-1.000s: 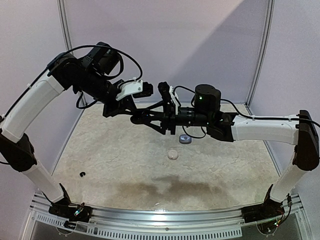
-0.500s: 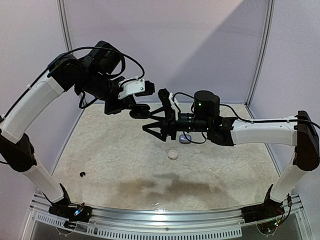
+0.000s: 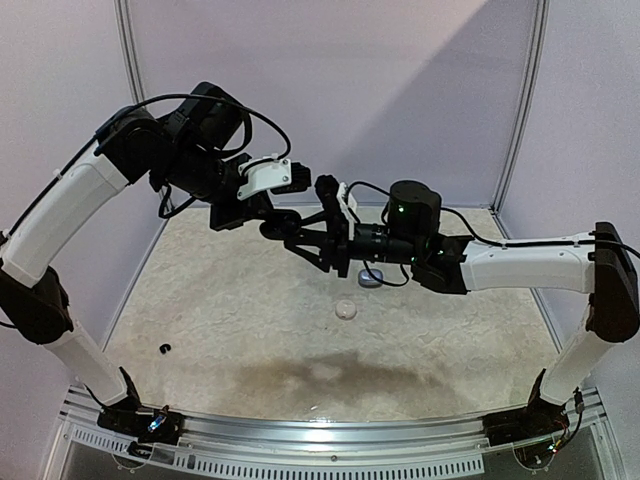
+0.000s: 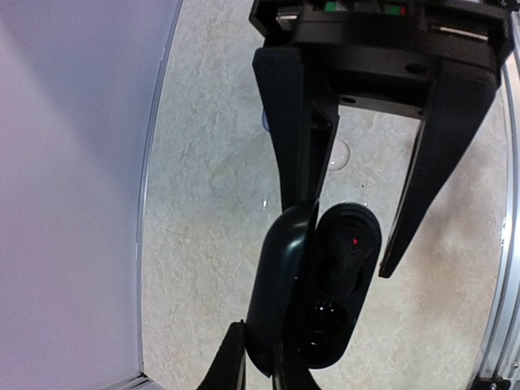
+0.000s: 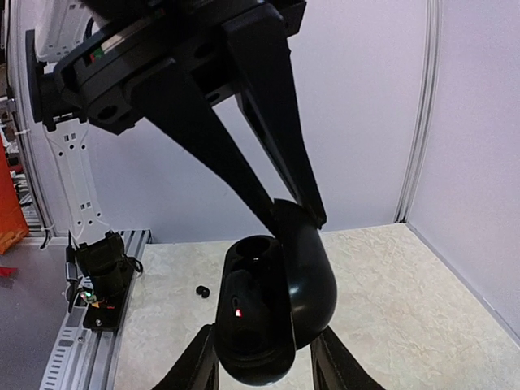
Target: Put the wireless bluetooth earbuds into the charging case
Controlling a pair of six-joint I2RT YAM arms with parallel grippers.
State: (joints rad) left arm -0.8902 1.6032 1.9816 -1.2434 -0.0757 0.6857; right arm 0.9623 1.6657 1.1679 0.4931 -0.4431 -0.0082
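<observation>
A black charging case [image 5: 252, 317] hangs in the air between both grippers with its lid open and a red light lit inside. My right gripper [image 5: 268, 357] is part open around the case, not yet gripping it. My left gripper [image 4: 260, 345] is pinched on the open lid [image 4: 280, 284]. In the top view the two grippers meet above the far middle of the table, the left gripper [image 3: 283, 226] over the right gripper [image 3: 320, 248]. One well shows something glossy [image 4: 325, 313]; I cannot tell what it is. A tiny black earbud [image 3: 164, 348] lies on the table at the near left and also shows in the right wrist view [image 5: 202, 291].
A small grey-blue case [image 3: 370, 279] and a pale round case [image 3: 346, 309] lie on the table under the right arm. White walls enclose the mottled table [image 3: 250, 330] on three sides. A metal rail [image 3: 330, 440] runs along the near edge.
Half a second ago the right gripper was spread open below the left gripper. It has since barely moved and now flanks the case. The left arm has barely moved.
</observation>
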